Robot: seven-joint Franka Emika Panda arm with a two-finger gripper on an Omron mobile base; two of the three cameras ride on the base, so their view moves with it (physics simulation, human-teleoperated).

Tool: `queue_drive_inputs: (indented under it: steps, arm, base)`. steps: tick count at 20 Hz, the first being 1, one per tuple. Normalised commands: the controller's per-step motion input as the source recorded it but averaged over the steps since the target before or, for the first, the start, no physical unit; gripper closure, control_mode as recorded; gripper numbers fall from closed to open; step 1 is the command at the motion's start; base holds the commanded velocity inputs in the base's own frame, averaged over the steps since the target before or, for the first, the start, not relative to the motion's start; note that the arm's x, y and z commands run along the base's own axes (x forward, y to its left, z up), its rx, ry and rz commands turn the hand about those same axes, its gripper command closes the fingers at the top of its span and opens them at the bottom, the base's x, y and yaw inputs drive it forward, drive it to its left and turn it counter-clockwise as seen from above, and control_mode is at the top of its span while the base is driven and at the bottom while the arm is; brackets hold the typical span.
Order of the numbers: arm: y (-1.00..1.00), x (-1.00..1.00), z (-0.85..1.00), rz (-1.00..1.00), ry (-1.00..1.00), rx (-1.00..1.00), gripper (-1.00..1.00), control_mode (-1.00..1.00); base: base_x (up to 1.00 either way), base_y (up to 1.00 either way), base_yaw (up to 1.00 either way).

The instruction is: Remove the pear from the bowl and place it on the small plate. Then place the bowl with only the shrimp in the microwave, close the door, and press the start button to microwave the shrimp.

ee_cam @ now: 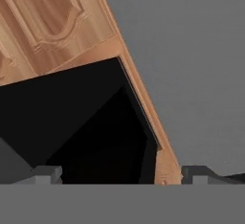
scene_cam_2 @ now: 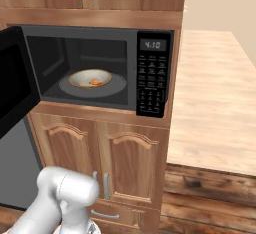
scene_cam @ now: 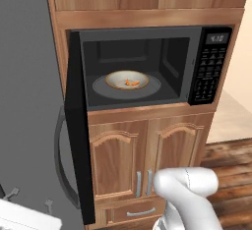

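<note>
Bowl [scene_cam: 127, 80] with shrimp [scene_cam: 130, 82] sits on the turntable inside the microwave [scene_cam: 147, 67], door [scene_cam: 78, 126] swung wide.
Claw [ee_cam: 119, 175] rides low by that door's edge, tips spread wide, holding nothing; door lies just ahead.

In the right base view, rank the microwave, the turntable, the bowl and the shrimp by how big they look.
1. microwave
2. turntable, the grey disc under the bowl
3. bowl
4. shrimp

All sit at about the same depth, so the order is safe.
</note>
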Motion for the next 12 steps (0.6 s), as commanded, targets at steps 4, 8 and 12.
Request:
queue_drive_inputs:
  steps: [4,8,12]
  arm:
    - [-0.03,0.48,-0.21,0.0,0.1,0.0,-1.0,-1.0]
    - [-0.46,0.6,-0.08,0.0,0.08,0.03,-1.0,-1.0]
    - [-0.86,0.42,-0.03,0.0,0.05,0.08,-1.0,-1.0]
  base:
    - [0.0,0.0,0.0]
    - [0.0,0.0,0.0]
    - [0.0,0.0,0.0]
